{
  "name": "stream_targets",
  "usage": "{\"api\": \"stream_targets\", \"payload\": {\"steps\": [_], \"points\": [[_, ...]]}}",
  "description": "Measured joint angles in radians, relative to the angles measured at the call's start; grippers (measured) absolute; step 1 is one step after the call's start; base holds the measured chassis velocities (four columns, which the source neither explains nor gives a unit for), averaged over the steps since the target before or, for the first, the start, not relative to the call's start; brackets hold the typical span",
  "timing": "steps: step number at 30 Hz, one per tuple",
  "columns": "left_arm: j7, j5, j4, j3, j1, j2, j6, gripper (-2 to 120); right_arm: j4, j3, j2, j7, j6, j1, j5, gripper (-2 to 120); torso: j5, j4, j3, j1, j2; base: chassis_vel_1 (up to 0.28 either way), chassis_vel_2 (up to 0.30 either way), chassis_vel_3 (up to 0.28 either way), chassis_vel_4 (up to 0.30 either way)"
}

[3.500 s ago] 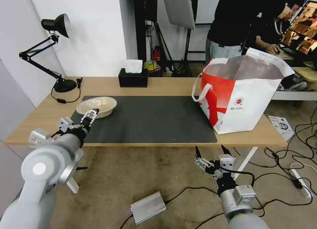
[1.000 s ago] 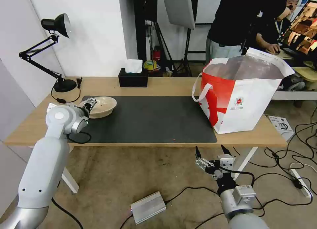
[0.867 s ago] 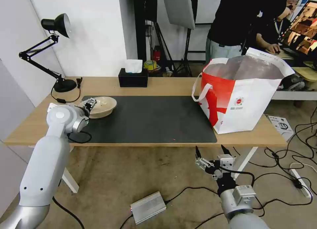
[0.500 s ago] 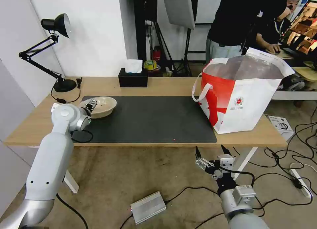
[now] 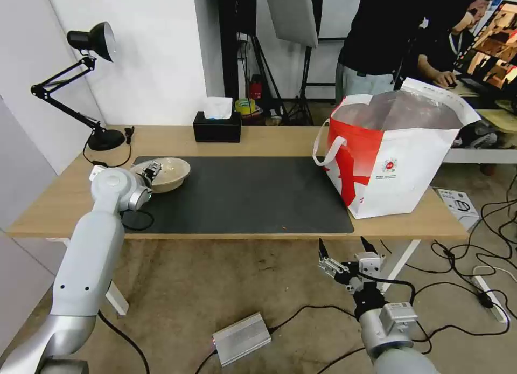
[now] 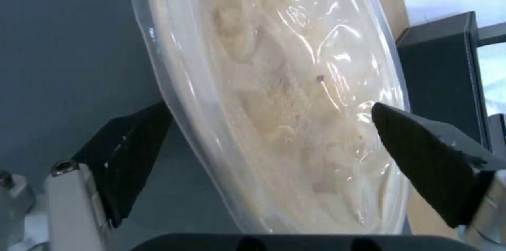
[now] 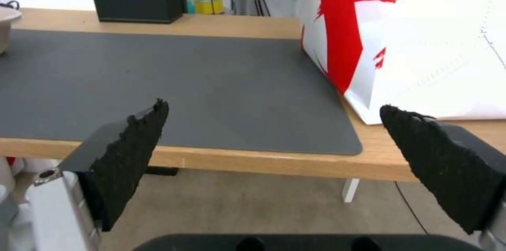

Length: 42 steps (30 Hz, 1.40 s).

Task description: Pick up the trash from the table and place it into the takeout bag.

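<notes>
The left gripper [image 5: 151, 171] sits at the near left rim of the shallow beige bowl [image 5: 168, 172], its black wedge fingers [image 6: 129, 152] spread wide and straddling the rim, one outside over the mat, one over the inside; neither is pressed against it. The bowl is thin glossy plastic, oval, with pale smeared residue inside, and rests on the left end of the dark grey mat [image 5: 253, 193], close to the mat's far left corner. The mat is flat and matte, with a broad bare stretch between bowl and takeout bag [image 5: 396, 158]. The bag stands at the right end of the light-wood table [image 5: 280, 139], boxy, mouth open, foil-lined. The right gripper [image 5: 347, 250] hangs below the table's front edge, fingers apart, gripping nothing.
</notes>
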<state>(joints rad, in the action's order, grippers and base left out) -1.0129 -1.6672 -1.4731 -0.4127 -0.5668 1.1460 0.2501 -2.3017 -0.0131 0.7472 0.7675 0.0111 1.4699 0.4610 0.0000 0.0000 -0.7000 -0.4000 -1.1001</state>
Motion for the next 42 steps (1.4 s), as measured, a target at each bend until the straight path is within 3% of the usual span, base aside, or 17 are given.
{"api": "stream_targets", "payload": {"steps": [17,31,42], "points": [[0.012,0.026,0.035,0.015,0.020,0.016,-0.001,97,0.000,0.000,0.000,0.000,0.000,0.000,0.000,100,0.0001,0.0000,0.000,0.000,0.000,0.000,0.000,0.000,0.000],[0.033,0.035,0.030,0.014,0.008,0.029,-0.002,40,0.000,0.000,0.000,0.000,0.000,0.000,0.000,100,0.0000,0.0000,0.000,0.000,0.000,0.000,0.000,0.000,0.000],[0.037,0.037,0.017,0.014,0.001,0.030,-0.002,5,0.000,0.000,0.000,0.000,0.000,0.000,0.000,100,0.0000,-0.0001,0.000,0.000,0.000,0.000,0.000,0.000,0.000]]}}
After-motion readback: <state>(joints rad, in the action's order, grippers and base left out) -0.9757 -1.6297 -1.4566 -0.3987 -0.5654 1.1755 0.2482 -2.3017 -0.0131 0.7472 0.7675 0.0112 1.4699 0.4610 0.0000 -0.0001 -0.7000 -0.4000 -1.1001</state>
